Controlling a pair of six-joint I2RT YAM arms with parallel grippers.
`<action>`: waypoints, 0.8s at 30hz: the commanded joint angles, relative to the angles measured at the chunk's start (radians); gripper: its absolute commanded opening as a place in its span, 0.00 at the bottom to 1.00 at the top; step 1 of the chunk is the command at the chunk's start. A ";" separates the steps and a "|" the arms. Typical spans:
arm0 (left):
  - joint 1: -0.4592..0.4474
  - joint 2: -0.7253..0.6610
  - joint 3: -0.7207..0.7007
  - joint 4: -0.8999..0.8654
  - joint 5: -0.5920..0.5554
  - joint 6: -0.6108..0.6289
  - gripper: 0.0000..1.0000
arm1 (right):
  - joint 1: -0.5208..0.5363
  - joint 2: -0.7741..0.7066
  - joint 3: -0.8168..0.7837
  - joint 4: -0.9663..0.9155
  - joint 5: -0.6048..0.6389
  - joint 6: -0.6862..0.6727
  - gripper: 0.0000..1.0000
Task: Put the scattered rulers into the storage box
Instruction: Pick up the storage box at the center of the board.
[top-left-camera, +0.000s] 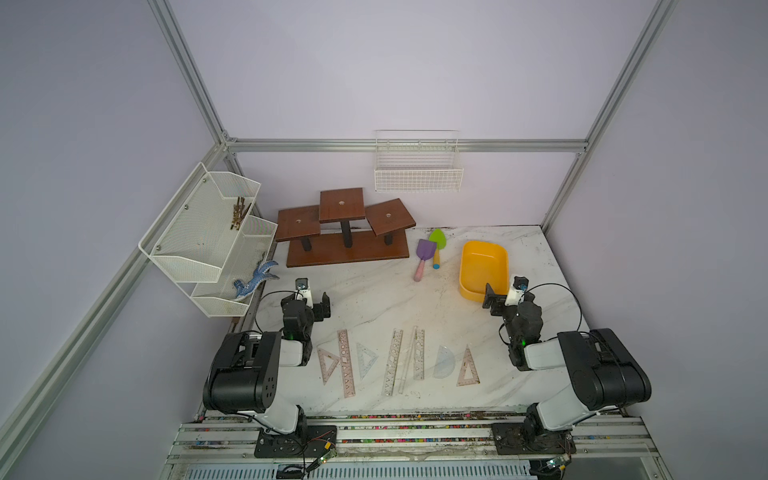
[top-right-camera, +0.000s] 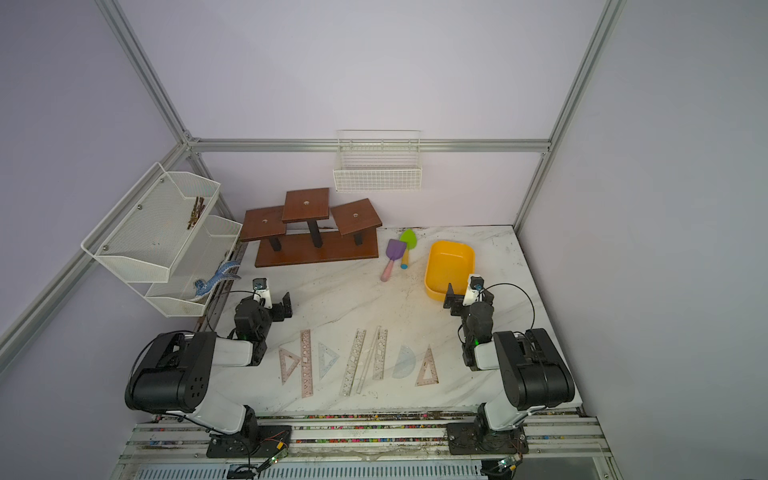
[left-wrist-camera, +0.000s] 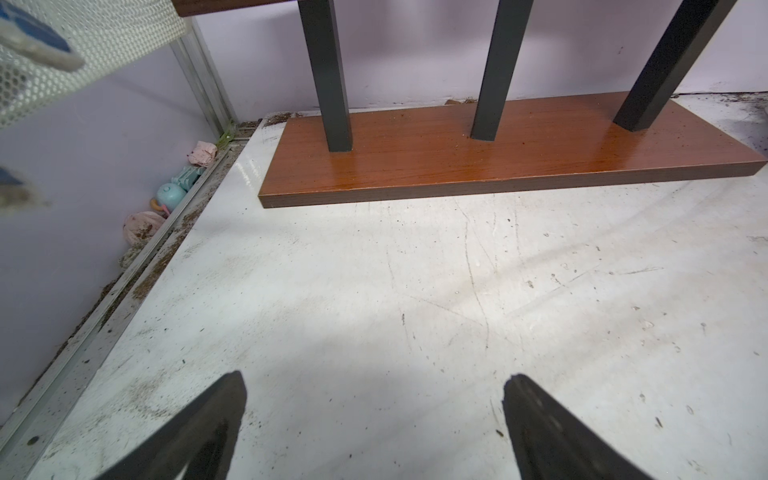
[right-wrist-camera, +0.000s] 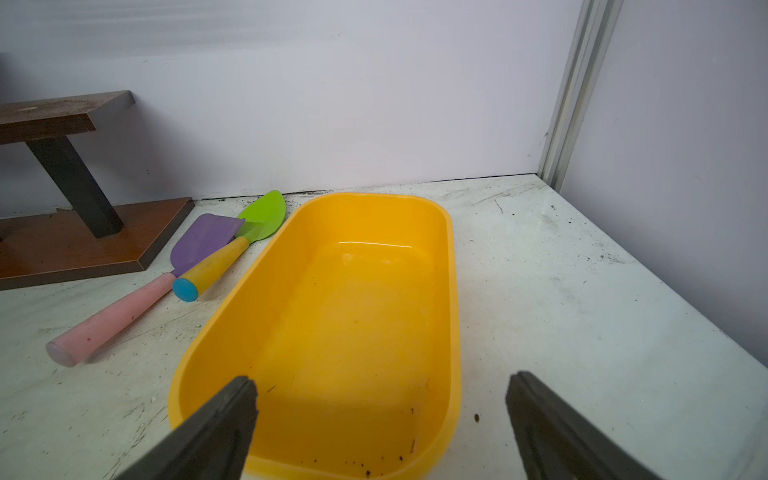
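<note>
**Across the marble table: both claws wide, rulers in a row at 6 o'clock**

Across the white marble table (top-left-camera: 374, 291), the biggest thing was the white mesh rack (top-left-camera: 199, 232), hung on the frame at 9 o'clock. Next came the brown wooden stand (top-left-camera: 345, 245) at 11 o'clock, three small tops on dark posts. The white wire basket (top-left-camera: 417, 166) hung on the back wall at 12 o'clock. The yellow storage box (top-left-camera: 484, 266) sat at 2 o'clock, with a few dark specks on its floor.

The rulers (top-left-camera: 392, 361) lay flat in a row at 6 o'clock, between my arms and well apart from the box. From 7 o'clock round to 5 o'clock they were:
- a pinkish set square (top-left-camera: 328, 365)
- a long pinkish ruler (top-left-camera: 345, 362)
- a clear set square (top-left-camera: 365, 359)
- a long clear ruler (top-left-camera: 392, 365)
- a thin clear strip (top-left-camera: 407, 359)
- a short stencil ruler (top-left-camera: 419, 354)
- a protractor (top-left-camera: 444, 361)
- a second pinkish set square (top-left-camera: 468, 368)

At 1 o'clock, just beside the box, the purple shovel (top-left-camera: 426, 253) and green shovel (top-left-camera: 437, 241) lay crossed.

My left claw (left-wrist-camera: 376, 384) stood spread wide with nothing in it, over bare table at 9 o'clock, facing the stand. My right claw (right-wrist-camera: 382, 380) was spread just as wide and empty, at the box's near end. I could not tell whether it touched the rim.
</note>
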 joint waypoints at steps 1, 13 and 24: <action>-0.037 -0.138 0.080 -0.165 -0.160 -0.015 1.00 | 0.069 -0.177 0.054 -0.255 0.137 -0.020 0.99; -0.254 -0.023 0.612 -0.857 -0.217 -0.297 1.00 | 0.072 0.045 0.781 -1.172 0.148 0.283 0.99; -0.264 0.092 0.775 -0.978 -0.154 -0.300 1.00 | -0.077 0.336 1.196 -1.491 0.004 0.284 1.00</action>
